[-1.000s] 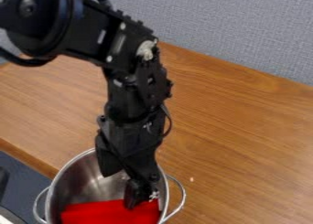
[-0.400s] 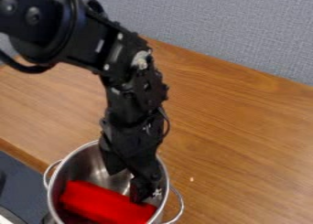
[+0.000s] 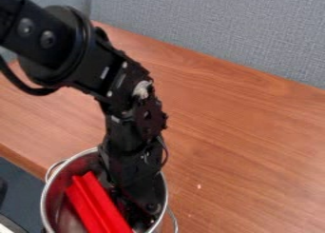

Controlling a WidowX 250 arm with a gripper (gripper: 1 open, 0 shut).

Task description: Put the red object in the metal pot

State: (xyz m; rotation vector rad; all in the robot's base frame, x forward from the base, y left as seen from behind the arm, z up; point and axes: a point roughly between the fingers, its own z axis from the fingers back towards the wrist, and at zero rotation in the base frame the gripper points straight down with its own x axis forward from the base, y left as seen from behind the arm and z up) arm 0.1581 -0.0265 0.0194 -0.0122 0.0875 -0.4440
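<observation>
Your black robot arm [image 3: 89, 66] reaches in from the upper left and bends straight down, so that its lower end plunges into the shiny round stainless-steel pot [image 3: 61, 173] at the bottom edge of the view. The black gripper [image 3: 143, 214] sits deep inside the pot, against its right inner wall. You cannot tell from this angle whether its jaws are spread or pressed together, because the wrist body hides them and the picture is blurred there.

The bright red flat ridged block [image 3: 97, 203] lies inside the pot, to the left of the gripper. It lies at a slant, its upper end near the pot's back left wall and its lower end running toward the bottom edge of the picture. Its lengthwise ridges show as dark lines along the red surface. Its right edge is just beside the gripper, and you cannot make out whether the two touch or whether the jaws pinch it.

The pot stands on a brown wooden tabletop [image 3: 241, 113], which runs up and right to a grey wall [image 3: 241, 28]. A dark edge [image 3: 10, 194] shows at the lower left corner, just beside the pot's rim.
</observation>
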